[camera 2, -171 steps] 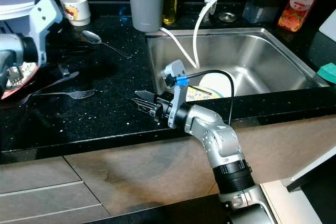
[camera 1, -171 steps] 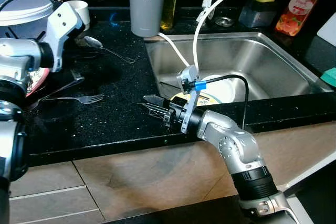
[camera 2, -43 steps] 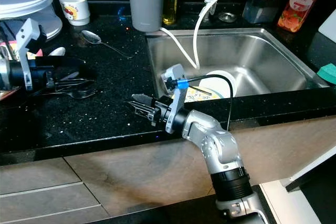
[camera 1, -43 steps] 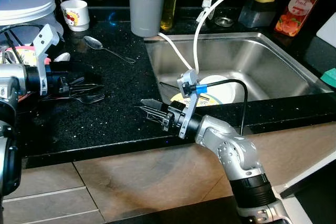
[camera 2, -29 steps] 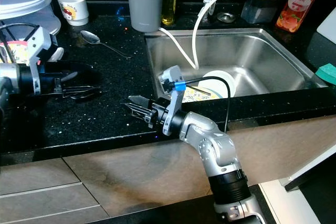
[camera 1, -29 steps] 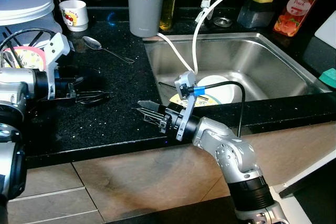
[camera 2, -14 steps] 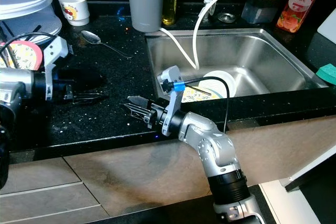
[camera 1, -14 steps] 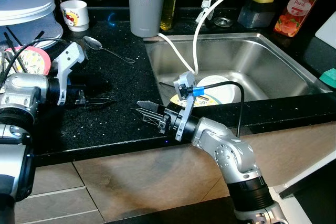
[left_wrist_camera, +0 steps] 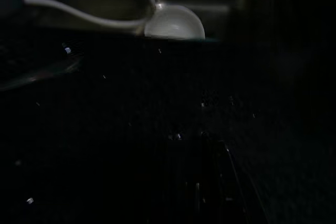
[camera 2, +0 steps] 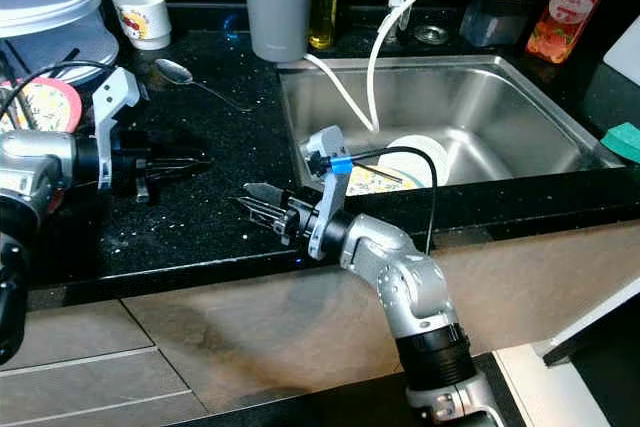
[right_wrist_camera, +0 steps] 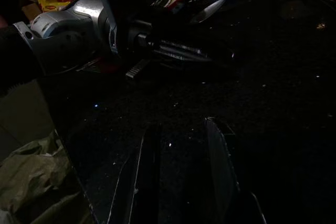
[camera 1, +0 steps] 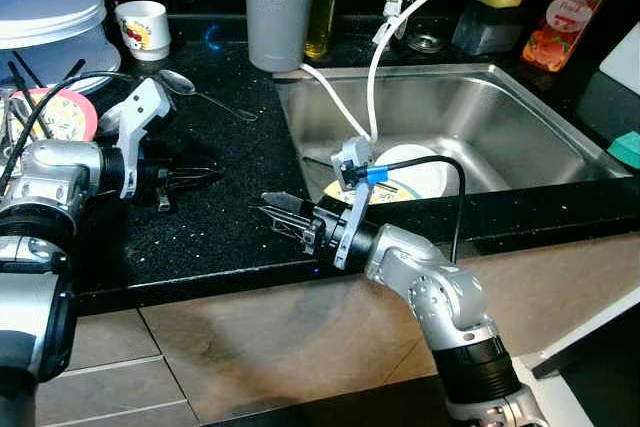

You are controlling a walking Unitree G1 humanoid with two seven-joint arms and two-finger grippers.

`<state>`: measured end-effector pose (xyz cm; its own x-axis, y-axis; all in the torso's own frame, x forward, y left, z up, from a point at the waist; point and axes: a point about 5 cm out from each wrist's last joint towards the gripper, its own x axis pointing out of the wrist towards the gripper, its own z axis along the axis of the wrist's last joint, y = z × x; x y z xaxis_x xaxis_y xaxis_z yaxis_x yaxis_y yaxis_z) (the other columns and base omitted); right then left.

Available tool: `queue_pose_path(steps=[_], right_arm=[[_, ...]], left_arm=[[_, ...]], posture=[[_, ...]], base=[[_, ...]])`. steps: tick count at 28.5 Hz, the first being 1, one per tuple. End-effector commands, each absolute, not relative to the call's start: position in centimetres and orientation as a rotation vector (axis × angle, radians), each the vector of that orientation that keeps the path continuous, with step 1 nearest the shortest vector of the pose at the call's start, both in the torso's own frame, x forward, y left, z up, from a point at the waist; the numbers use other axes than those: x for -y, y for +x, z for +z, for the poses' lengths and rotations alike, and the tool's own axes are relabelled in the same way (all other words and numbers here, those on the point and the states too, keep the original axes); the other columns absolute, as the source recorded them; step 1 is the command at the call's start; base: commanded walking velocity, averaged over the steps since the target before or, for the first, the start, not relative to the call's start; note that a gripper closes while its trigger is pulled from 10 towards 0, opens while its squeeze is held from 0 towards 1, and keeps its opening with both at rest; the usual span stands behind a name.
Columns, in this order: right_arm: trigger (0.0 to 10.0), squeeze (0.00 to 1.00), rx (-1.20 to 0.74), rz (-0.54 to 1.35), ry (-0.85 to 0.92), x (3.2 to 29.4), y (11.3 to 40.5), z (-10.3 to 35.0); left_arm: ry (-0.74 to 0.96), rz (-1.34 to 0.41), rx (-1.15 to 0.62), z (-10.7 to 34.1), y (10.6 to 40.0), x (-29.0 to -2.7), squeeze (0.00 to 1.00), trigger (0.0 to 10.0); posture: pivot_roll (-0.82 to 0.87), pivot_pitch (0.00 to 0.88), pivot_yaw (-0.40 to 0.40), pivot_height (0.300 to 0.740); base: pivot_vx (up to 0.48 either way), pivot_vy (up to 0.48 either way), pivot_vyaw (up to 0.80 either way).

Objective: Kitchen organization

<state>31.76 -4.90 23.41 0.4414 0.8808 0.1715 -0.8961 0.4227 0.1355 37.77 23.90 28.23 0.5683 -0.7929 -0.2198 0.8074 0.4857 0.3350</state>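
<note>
My left gripper (camera 1: 200, 176) hovers just above the black counter (camera 1: 230, 237), left of the sink, pointing toward it. Its fingers look pressed together with no fork between them; in the right wrist view the same gripper (right_wrist_camera: 181, 51) shows slim and closed. Near the counter's front edge my right gripper (camera 1: 276, 210) is open, its two fingers (right_wrist_camera: 148, 182) apart with nothing between them. A spoon (camera 1: 180, 81) lies farther back on the counter. White plates (camera 1: 410, 169) sit in the steel sink (camera 1: 520, 117).
A pink plate (camera 1: 62, 113) and stacked plastic containers (camera 1: 45, 2) are at far left, with a mug (camera 1: 143, 27) behind. A grey tumbler (camera 1: 280, 2) stands at the sink's back corner. A white hose (camera 1: 375, 57) hangs into the sink. A soap bottle (camera 1: 565, 12) is at back right.
My left gripper has come down and shifted right and back over the counter. The fork that lay there earlier was already out of sight before this last move. The right arm is still.
</note>
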Motion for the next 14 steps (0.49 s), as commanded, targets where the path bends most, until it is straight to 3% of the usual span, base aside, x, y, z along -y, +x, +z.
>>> queue_pose_path(steps=[1, 9, 14], right_arm=[[10.0, 0.0, 0.07, 1.107, 0.229, 5.1, 31.7, 23.3], [10.0, 0.0, 0.072, 1.095, 0.228, 5.3, 31.8, 23.4], [10.0, 0.0, 0.075, 1.085, 0.229, 5.4, 32.0, 23.4]], left_arm=[[0.385, -0.992, -0.015, 28.2, 38.0, -23.2, 0.0, 0.0], [0.226, -1.015, 0.2, 31.7, 38.5, -21.0, 0.0, 0.0], [0.01, -1.003, 0.423, 35.5, 38.7, -19.5, 0.0, 0.0]], posture=[[0.11, 0.164, -0.036, 0.74], [0.11, 0.167, -0.035, 0.74], [0.11, 0.167, -0.034, 0.74]], base=[[0.0, 0.0, 0.0], [0.0, 0.0, 0.0], [0.0, 0.0, 0.0]])
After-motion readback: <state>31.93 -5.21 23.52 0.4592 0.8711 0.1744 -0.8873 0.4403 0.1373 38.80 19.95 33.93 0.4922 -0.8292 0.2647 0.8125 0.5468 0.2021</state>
